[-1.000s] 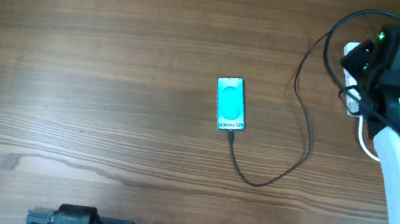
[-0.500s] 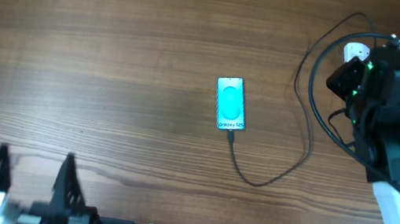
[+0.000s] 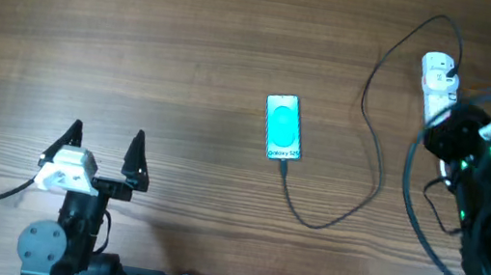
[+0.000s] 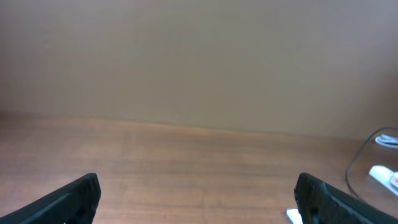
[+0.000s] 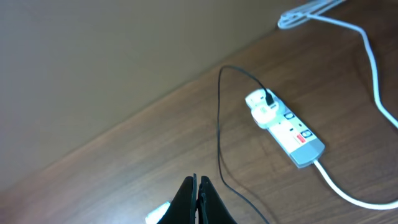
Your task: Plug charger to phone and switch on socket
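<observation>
- The left gripper (image 3: 103, 142) hovers at the near edge of the tabletop (image 3: 172, 39) with its jaws spread wide and nothing between them. It is well apart from every task thing and can sit this step out.
- The phone (image 3: 283, 127) lies flat mid-tabletop, screen up. The tip of the charger (image 3: 374, 127) meets its near short edge, so plugging in looks done, though the seating is too small to confirm.
- From the phone the charger loops toward the right, then runs away to its plug (image 5: 268, 98), which sits in the far end of the socket (image 5: 286, 127).
- The right gripper (image 5: 198, 196) hangs above the tabletop on the near side of the socket, jaws clenched together on nothing.
- The step in hand is likely the socket's switch, by the red marking (image 5: 302, 138). I cannot tell whether it is on.
- To do it well, keep the jaws pressed together as one blunt tip and come straight down on the rocker. Press briefly so the light block does not skid.
- There is open room on the socket's near side. Avoid the charger loop to its left and the white cord (image 5: 348, 196) trailing off its end.
- The socket sits close to the tabletop's far right edge, so a sideways shove is risky.
</observation>
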Controlling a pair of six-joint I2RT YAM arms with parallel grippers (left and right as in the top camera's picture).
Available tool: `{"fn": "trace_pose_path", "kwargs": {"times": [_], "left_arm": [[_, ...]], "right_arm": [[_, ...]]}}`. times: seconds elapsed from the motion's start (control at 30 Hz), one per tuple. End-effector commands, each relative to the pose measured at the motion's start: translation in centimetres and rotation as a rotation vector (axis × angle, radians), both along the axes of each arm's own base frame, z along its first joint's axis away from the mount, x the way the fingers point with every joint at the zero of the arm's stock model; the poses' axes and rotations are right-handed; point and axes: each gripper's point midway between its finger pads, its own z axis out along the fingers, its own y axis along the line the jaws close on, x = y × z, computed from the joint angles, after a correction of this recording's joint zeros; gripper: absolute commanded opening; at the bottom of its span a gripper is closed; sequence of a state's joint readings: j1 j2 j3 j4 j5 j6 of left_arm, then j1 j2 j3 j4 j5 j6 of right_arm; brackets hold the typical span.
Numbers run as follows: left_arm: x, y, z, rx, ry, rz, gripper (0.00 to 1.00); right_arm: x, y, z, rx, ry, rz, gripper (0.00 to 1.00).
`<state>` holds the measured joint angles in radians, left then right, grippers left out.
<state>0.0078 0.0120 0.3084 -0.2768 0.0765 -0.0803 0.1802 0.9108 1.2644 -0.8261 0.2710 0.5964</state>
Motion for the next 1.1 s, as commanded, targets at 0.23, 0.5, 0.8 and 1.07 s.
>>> {"fn": "trace_pose_path", "kwargs": {"times": [0.23, 0.5, 0.8, 1.07], "left_arm": [[-3.7, -0.2, -13.7, -0.013, 0.579, -0.006, 1.0], [-5.5, -0.2, -16.2, -0.014, 0.705, -0.006, 1.0], [-5.5, -0.2, -16.2, -0.014, 0.705, -0.006, 1.0], [-5.5, -0.2, -16.2, -0.014, 0.705, -0.006, 1.0]], "right_arm": [[-2.6, 1.5, 1.7, -0.01, -0.054, 0.132, 1.0], [-3.4, 1.7, -0.1, -0.056, 0.028, 0.176, 0.99], [3.5, 2.9, 10.4, -0.228, -0.424, 0.206, 1.0], [6.7, 4.1, 10.6, -0.301, -0.479, 0.26, 1.0]]}}
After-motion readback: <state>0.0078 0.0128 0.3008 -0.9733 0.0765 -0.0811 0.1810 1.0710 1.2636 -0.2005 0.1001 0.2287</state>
